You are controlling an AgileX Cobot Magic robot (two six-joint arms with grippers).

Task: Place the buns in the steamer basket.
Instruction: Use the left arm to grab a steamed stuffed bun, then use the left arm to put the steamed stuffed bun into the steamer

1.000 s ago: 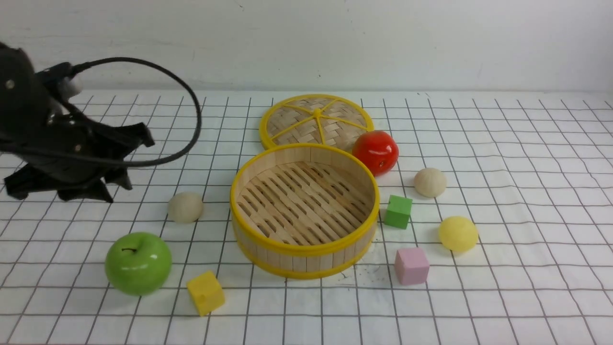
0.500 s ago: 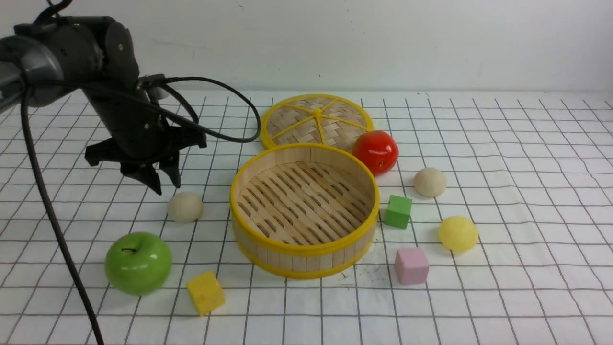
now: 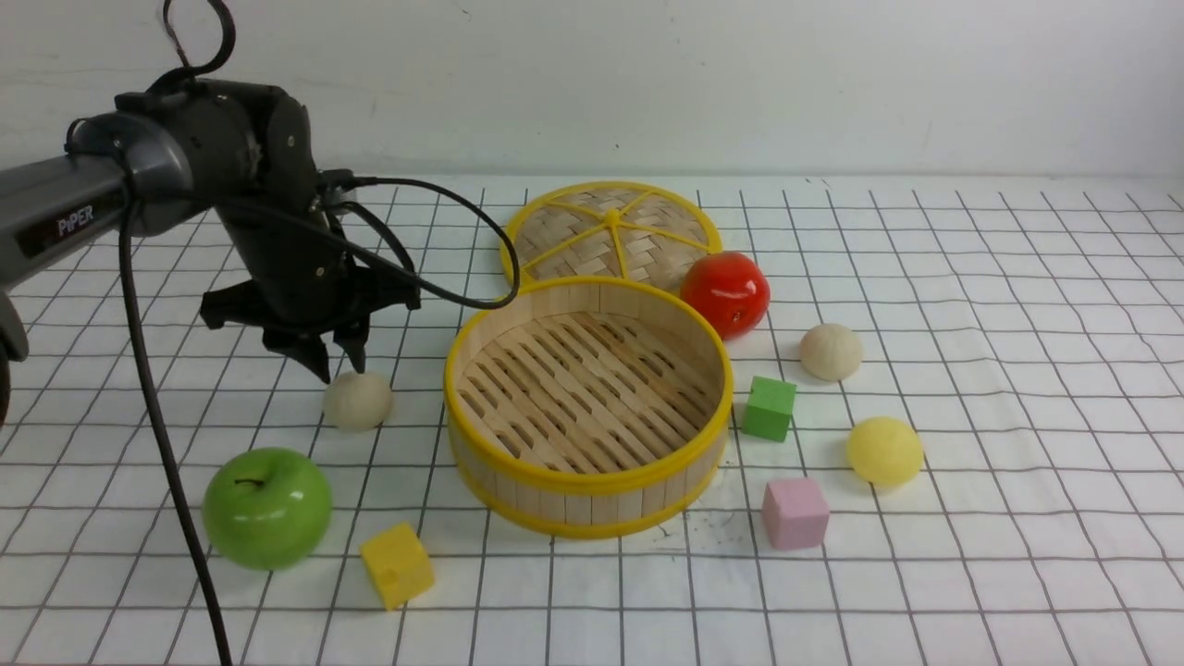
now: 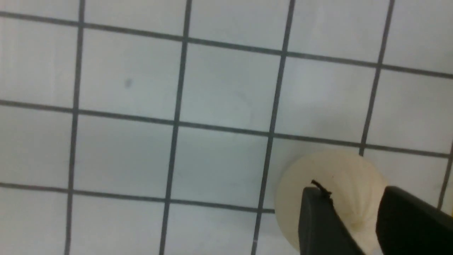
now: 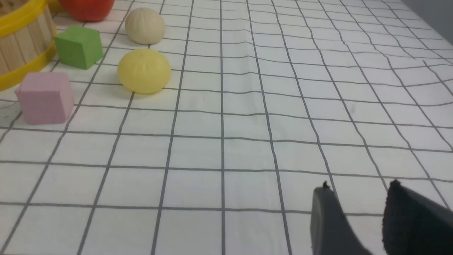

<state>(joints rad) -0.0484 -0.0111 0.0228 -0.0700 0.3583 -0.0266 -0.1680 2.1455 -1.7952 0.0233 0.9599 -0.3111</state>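
The steamer basket [image 3: 589,486] stands empty in the middle of the table. One cream bun [image 3: 358,401] lies left of it. My left gripper [image 3: 342,370] hangs open just above this bun, fingertips pointing down. In the left wrist view the bun [image 4: 336,170] shows between and below the spread fingers [image 4: 318,223]. A second cream bun [image 3: 831,351] and the pale yellow bun [image 3: 885,450] lie right of the basket. My right gripper [image 5: 359,187] is open and empty, low over bare cloth, with the yellow bun [image 5: 144,71] and cream bun [image 5: 145,26] well ahead of it. It is out of the front view.
The woven lid [image 3: 610,231] lies flat behind the basket. A red apple [image 3: 726,293] sits at the basket's back right, a green apple [image 3: 266,507] at front left. A yellow cube [image 3: 397,564], a green cube [image 3: 770,408] and a pink cube [image 3: 795,513] lie round the basket.
My left arm has swung in from the far left towards the basket and come down, so the open gripper now hangs just over the left cream bun. Nothing else moved.
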